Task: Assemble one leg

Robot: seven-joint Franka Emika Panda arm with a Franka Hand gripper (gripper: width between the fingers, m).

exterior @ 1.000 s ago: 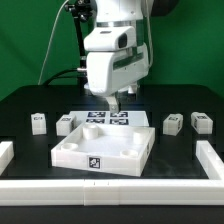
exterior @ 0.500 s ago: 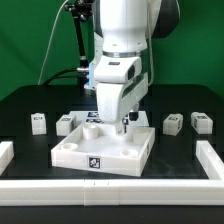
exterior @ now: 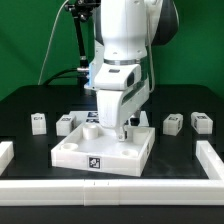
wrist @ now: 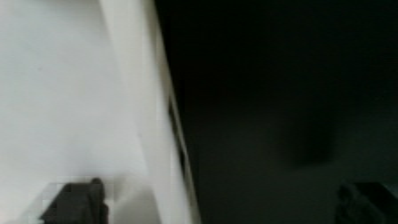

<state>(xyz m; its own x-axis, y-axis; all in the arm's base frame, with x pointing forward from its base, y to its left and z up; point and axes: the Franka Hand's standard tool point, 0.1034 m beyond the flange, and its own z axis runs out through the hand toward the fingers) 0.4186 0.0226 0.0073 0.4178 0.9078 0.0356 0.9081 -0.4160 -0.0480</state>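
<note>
The white square tray [exterior: 85, 150] with round corner sockets lies in the middle of the black table. My gripper [exterior: 125, 129] is low over its far right edge. In the wrist view the gripper [wrist: 222, 204] is open, with one dark fingertip [wrist: 75, 202] over the tray's white surface [wrist: 71, 90] and the other over the black table; nothing is held. Four small white legs with tags lie loose: two at the exterior view's left [exterior: 38, 123] [exterior: 66, 124], two at its right [exterior: 172, 123] [exterior: 201, 122].
A white rail [exterior: 110, 190] runs along the table's front, with side pieces at the left [exterior: 5, 152] and right [exterior: 211, 156]. The marker board behind the tray is partly hidden by the arm.
The arm has come forward from over the marker board and lowered onto the tray's far right edge. The tray and legs have not moved.
</note>
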